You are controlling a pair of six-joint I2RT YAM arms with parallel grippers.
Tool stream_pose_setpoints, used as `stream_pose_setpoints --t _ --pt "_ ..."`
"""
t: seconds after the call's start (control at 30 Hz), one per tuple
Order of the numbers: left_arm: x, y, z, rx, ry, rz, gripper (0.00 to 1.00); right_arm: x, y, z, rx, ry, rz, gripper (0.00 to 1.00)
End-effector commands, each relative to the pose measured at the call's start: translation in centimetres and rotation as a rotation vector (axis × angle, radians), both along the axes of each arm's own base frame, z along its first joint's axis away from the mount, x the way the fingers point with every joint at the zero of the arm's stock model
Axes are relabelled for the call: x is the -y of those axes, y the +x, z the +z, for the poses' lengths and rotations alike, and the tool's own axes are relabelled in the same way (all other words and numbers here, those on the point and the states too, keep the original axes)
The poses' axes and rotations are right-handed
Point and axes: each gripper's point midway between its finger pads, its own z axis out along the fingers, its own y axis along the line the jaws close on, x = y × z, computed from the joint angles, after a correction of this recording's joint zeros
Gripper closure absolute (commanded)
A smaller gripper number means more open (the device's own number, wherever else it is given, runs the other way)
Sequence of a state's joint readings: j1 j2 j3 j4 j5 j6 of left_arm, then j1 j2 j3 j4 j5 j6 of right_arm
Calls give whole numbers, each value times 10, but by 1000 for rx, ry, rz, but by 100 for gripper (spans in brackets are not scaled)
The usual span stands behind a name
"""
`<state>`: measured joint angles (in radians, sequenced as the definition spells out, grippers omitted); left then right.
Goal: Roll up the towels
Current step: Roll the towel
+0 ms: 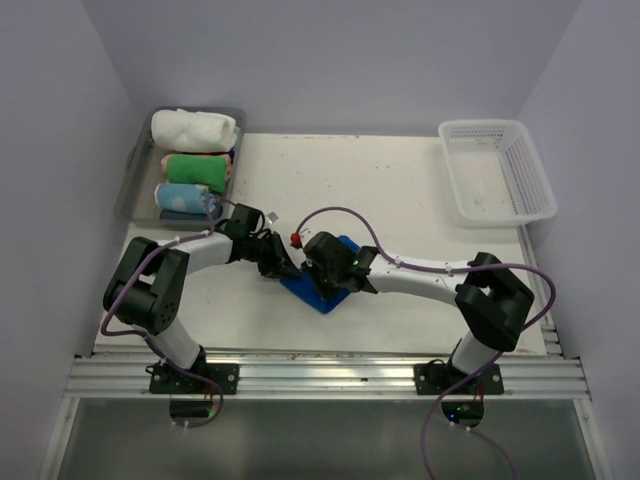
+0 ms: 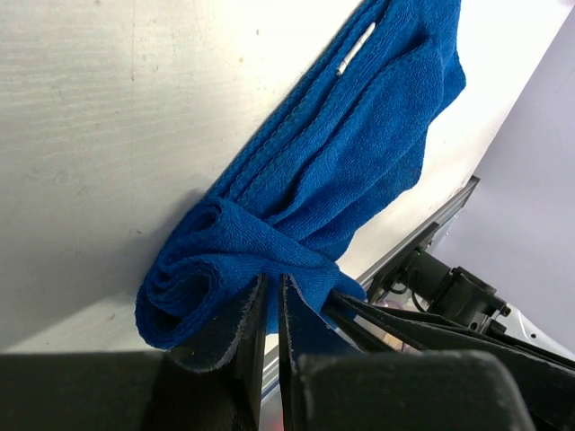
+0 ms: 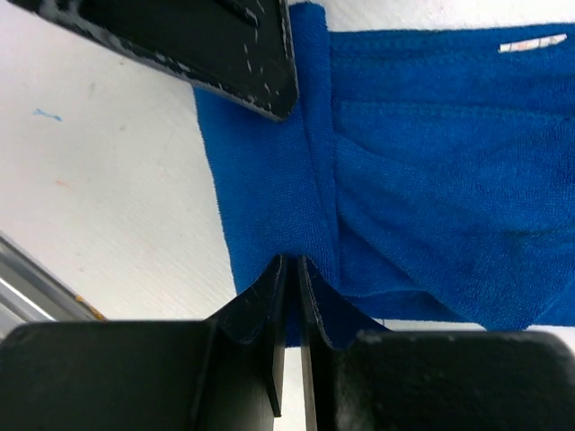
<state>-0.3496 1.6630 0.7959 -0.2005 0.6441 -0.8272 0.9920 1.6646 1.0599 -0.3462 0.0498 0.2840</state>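
Status: white towel [image 1: 195,128] lies rolled in the tray [image 1: 135,165], well away from both grippers, next to a green towel [image 1: 195,167] and a pale dotted towel [image 1: 182,197], both rolled. That one looks done.

Royal blue towel [image 1: 310,292] is the open item and sits right under both sets of fingertips.

Left gripper [image 2: 272,301]: jaws narrow, pinched on the coiled end, with the coil wrapped round its tips. The rest of the cloth is folded lengthwise and lies loose and unrolled, running away ahead of the fingers.

Right gripper [image 3: 292,278]: jaws down to a slit on the hem at its tips, with a crease running off them. Reads as a pinch, not certain.

My estimate: blue roll is under half wound. Left to do: wind the flat length, then probably stow it in the tray.
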Motion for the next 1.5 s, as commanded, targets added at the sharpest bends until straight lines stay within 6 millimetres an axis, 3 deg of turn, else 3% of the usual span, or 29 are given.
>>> stream_pose_setpoints --t 0.0,0.23,0.43,0.63,0.83,1.0,1.2,1.47 --pt "-1 13 1 44 43 -10 87 12 3 -9 35 -53 -3 86" --pt "5 20 3 54 44 -27 86 17 -5 -13 32 -60 -29 89" --pt "16 17 -10 24 44 -62 86 14 -3 8 60 -21 -46 90" --pt "22 20 -8 30 25 -63 86 7 -9 20 133 -46 -8 88" --pt "24 22 -7 34 25 -77 86 0 -10 21 277 -146 54 59" --pt "24 22 -5 35 22 -81 86 -11 -13 24 361 -192 98 49" --pt "25 23 -4 36 18 -82 86 -12 -11 7 394 -273 127 46" --pt "26 25 0 39 14 -83 86 6 -12 -32 379 -355 91 46"
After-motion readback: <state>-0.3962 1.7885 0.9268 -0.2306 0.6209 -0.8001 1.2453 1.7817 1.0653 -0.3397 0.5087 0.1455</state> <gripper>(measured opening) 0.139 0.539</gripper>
